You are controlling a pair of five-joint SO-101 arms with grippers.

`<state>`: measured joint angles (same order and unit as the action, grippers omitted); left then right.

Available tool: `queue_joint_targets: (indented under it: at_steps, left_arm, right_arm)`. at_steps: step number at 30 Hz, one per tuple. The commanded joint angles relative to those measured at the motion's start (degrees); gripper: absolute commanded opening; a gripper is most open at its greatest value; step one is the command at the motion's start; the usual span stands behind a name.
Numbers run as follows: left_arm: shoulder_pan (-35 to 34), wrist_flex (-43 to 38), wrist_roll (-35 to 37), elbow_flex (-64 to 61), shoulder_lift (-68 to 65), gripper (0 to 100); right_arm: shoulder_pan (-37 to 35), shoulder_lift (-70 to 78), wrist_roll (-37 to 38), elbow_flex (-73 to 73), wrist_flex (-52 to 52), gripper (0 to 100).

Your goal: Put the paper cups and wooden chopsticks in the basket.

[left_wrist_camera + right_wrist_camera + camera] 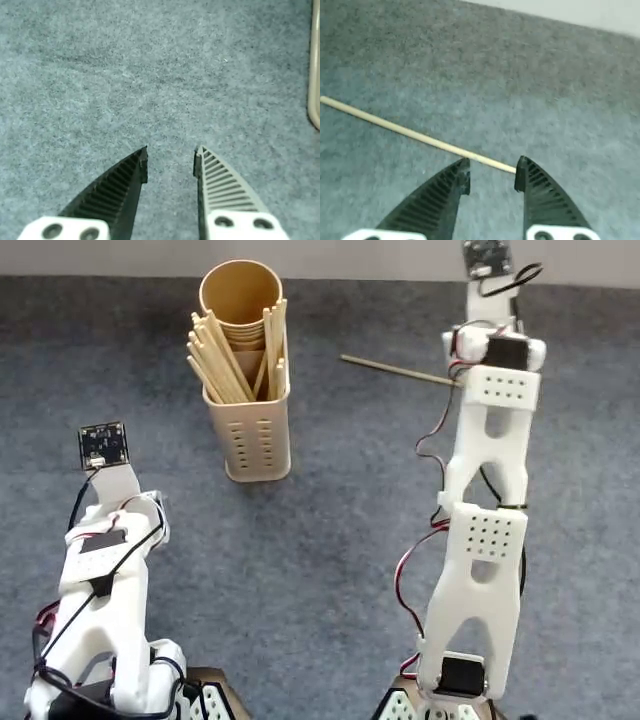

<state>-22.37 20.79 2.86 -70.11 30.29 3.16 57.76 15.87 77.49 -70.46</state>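
Note:
A tall beige perforated basket (250, 435) stands at the back, left of centre. It holds stacked paper cups (240, 290) and several wooden chopsticks (222, 362). One loose chopstick (395, 368) lies flat on the carpet to the right of the basket. My right gripper (492, 174) is open, with the near end of that chopstick (420, 136) lying well below its fingertips. My left gripper (170, 160) is open above bare carpet at the front left, holding nothing. The basket's wall (315, 75) shows off to one side of it.
Grey carpet (330, 540) covers the whole table. The right arm (490, 440) stretches far back along the right side, and the left arm (100, 570) is folded at the front left. A pale strip (350, 255) runs along the carpet's back edge.

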Motion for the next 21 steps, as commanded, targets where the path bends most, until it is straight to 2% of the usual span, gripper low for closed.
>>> queue_joint_targets:
  at_steps: [1,7,17,21]
  left_arm:
    - [0.75,-0.88,-0.44,0.22,1.01,18]
    - [0.84,-0.79,-0.44,0.22,1.01,18]
    - [0.57,-0.70,-0.44,0.22,1.01,18]
    - [0.57,-0.70,-0.44,0.22,1.01,18]
  right_arm:
    - [-1.89,-0.57,-0.88,-9.89,11.65,16.1]
    - [-1.80,-0.13,-0.88,-13.85,13.41,16.0]
    - [-1.45,-0.22,-0.79,-29.93,12.18,16.0]
    - [-1.27,-0.22,3.16,-30.90,3.91,16.0]
